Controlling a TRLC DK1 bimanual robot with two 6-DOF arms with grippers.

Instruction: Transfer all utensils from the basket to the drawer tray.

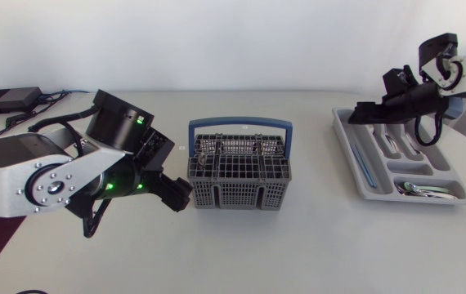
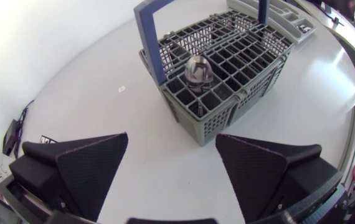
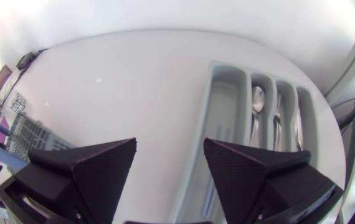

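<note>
The grey wire basket (image 1: 239, 173) with a blue handle (image 1: 239, 125) stands mid-table. In the left wrist view a spoon's bowl (image 2: 198, 70) sticks up in a near cell of the basket (image 2: 240, 59). My left gripper (image 1: 181, 194) is open just left of the basket, empty in its own view (image 2: 171, 168). The grey drawer tray (image 1: 417, 199) lies at the right and holds a spoon (image 1: 417, 189), a blue utensil (image 1: 362, 163) and more cutlery. Above the tray's left side my right gripper (image 3: 170, 171) hangs open and empty.
A black box (image 1: 4, 100) with cables lies at the back left of the table. My right arm (image 1: 429, 77) comes in over the tray from the back right. The table's rounded edge runs just past the tray.
</note>
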